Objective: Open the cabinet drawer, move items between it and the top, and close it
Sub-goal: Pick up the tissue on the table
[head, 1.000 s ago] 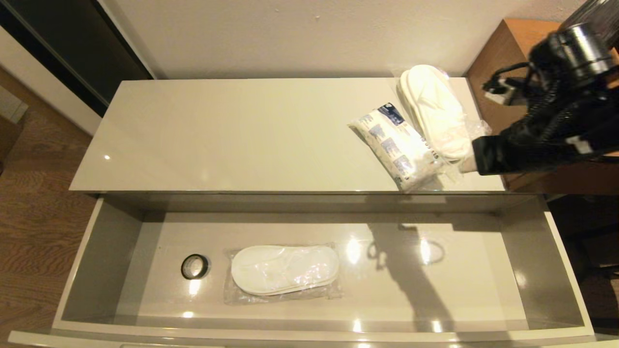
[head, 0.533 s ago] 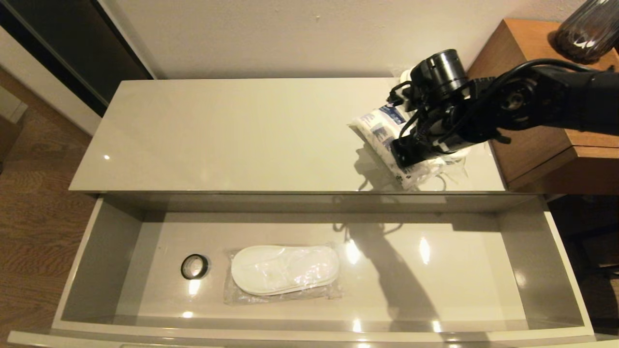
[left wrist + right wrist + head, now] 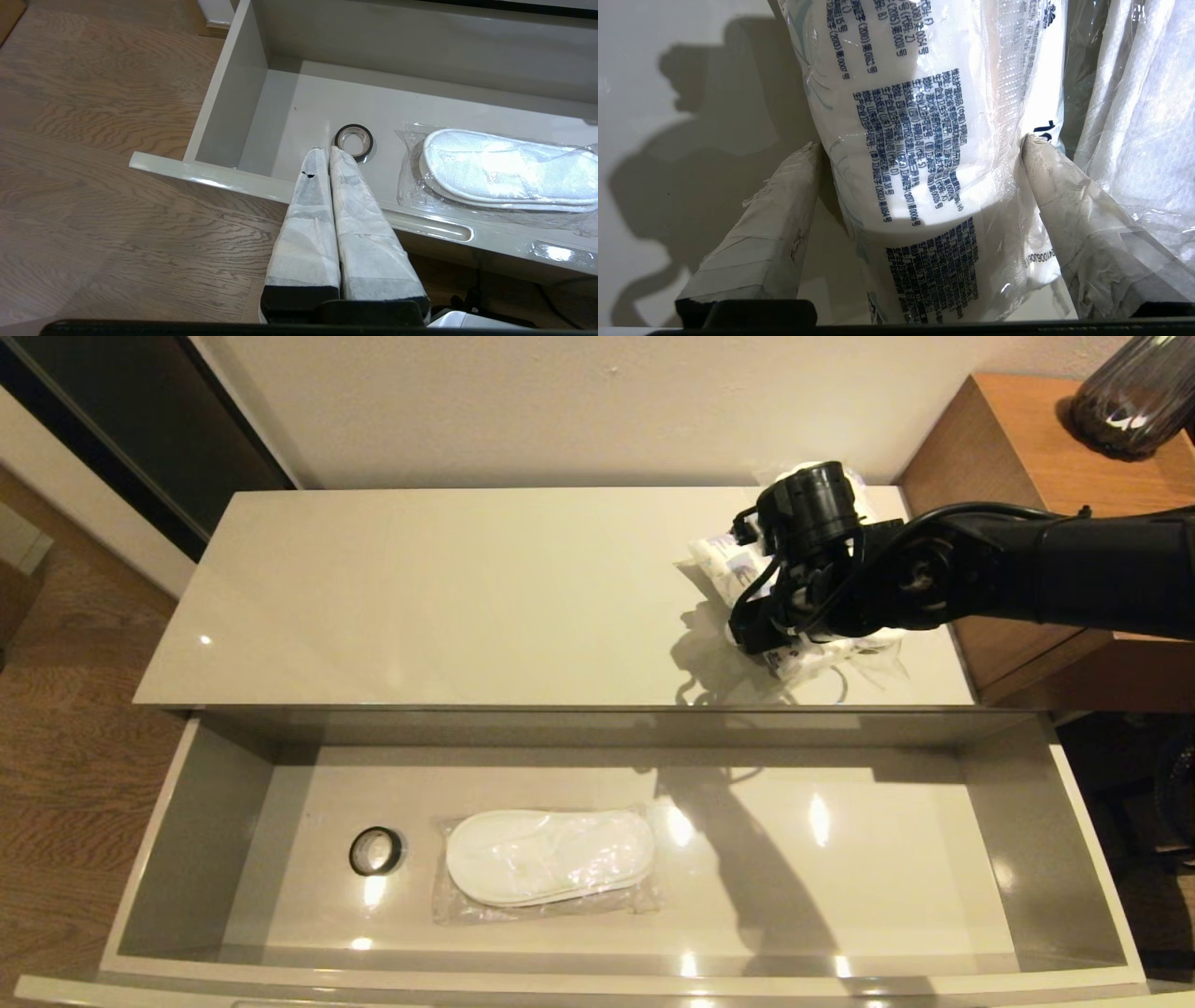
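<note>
The cabinet drawer [image 3: 215,821] stands pulled out, and a bagged pair of white slippers [image 3: 549,855] lies flat on its floor. At the right end of the glossy top [image 3: 448,597] lies the soft white packet [image 3: 724,560] with blue print. My right gripper [image 3: 775,635] is down over it, open. In the right wrist view the packet [image 3: 896,116] sits between the fingers of that gripper [image 3: 919,143]; one touches its wrap, the other stands slightly off. A second pair of bagged slippers [image 3: 1134,116] lies beside it. My left gripper [image 3: 325,149] hangs shut and empty before the drawer front [image 3: 210,175].
A small black ring [image 3: 376,850] lies in the drawer left of the slippers. The taller brown wooden unit [image 3: 1027,439] with a dark vase [image 3: 1134,392] stands right of the cabinet. Wooden floor lies to the left.
My right arm has swung left from above the brown unit and come down over the packet, with its fingers now on either side of it. The drawer's contents have not moved.
</note>
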Robot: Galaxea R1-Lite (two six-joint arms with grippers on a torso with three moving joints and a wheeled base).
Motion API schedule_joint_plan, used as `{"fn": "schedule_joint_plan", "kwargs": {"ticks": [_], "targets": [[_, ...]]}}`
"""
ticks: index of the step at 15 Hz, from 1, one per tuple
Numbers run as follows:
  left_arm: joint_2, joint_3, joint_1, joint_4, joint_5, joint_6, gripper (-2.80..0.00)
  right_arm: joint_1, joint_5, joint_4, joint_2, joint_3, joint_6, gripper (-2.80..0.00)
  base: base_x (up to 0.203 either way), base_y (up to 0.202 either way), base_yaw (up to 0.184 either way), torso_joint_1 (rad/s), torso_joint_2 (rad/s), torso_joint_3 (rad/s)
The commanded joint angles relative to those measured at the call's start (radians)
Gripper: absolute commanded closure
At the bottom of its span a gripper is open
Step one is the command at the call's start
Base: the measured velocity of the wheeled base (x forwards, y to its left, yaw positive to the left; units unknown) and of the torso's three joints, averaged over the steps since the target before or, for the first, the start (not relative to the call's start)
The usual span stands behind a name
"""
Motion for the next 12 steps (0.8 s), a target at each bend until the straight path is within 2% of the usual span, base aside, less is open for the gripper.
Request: {"fn": "schedule_joint_plan", "kwargs": {"ticks": [1, 7, 10, 12], "targets": [[-0.039, 0.002, 0.000, -0.001, 0.000, -0.001, 0.00, -0.003, 0.000, 0.008, 0.000, 0.010, 0.010, 0.00, 0.000, 0.000, 0.000, 0.000, 0.00, 0.000], [-0.039, 0.002, 0.000, 0.000, 0.000, -0.001, 0.00, -0.004, 0.000, 0.014, -0.012, 0.037, 0.072, 0.00, 0.000, 0.000, 0.000, 0.000, 0.00, 0.000], [-0.039, 0.002, 0.000, 0.000, 0.000, -0.001, 0.00, -0.003, 0.016, 0.132, -0.079, 0.030, 0.140, 0.00, 0.000, 0.000, 0.000, 0.000, 0.00, 0.000], [-0.039, 0.002, 0.000, -0.001, 0.000, -0.001, 0.00, -0.003, 0.060, 0.226, -0.158, 0.027, 0.208, 0.00, 0.000, 0.000, 0.000, 0.000, 0.00, 0.000]]}}
